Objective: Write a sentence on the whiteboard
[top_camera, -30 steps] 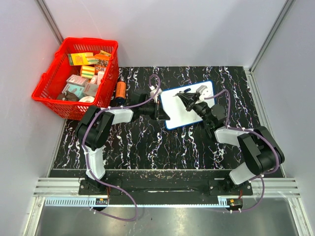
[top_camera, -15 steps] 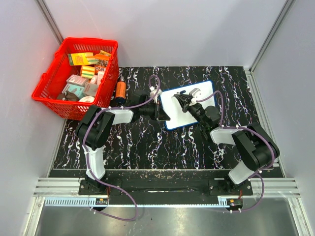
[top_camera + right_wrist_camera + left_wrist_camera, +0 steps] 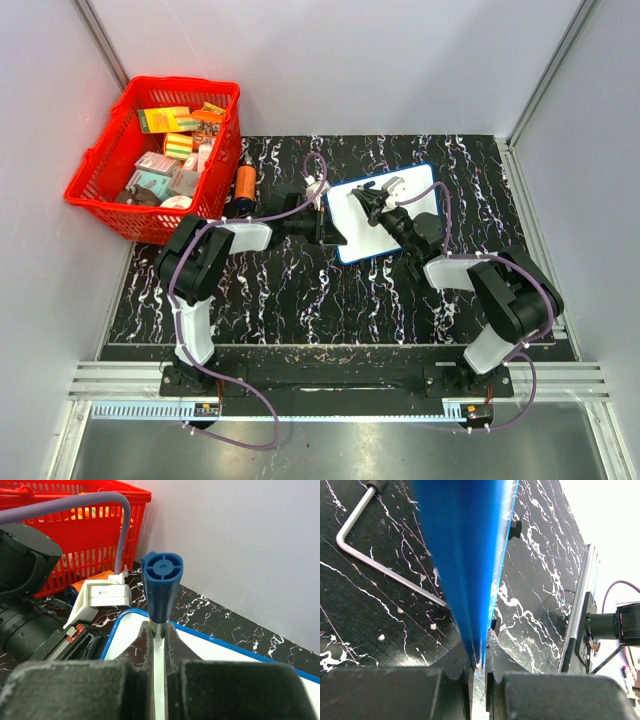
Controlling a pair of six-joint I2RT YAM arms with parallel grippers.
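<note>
The whiteboard [image 3: 358, 240] lies tilted on the black marbled table, right of centre. My left gripper [image 3: 328, 230] is shut on its left rim. In the left wrist view the blue rim [image 3: 460, 555] runs straight out from between the jaws of the left gripper [image 3: 481, 647]. My right gripper [image 3: 362, 205] hovers over the board's upper left part, shut on a blue marker [image 3: 161, 585] whose blunt end points at the camera. The white surface [image 3: 235, 655] lies just beneath the right gripper [image 3: 159, 627]. The sentence is out of view; the surface that shows is plain white.
A red basket [image 3: 155, 160] full of small boxes stands at the back left. An orange cylinder [image 3: 245, 183] lies beside it. A metal leg of the board's stand rests on the table. Walls close in on three sides.
My right gripper has slid left across the board with the marker, towards the upper left corner. The left gripper and the board have not moved.
</note>
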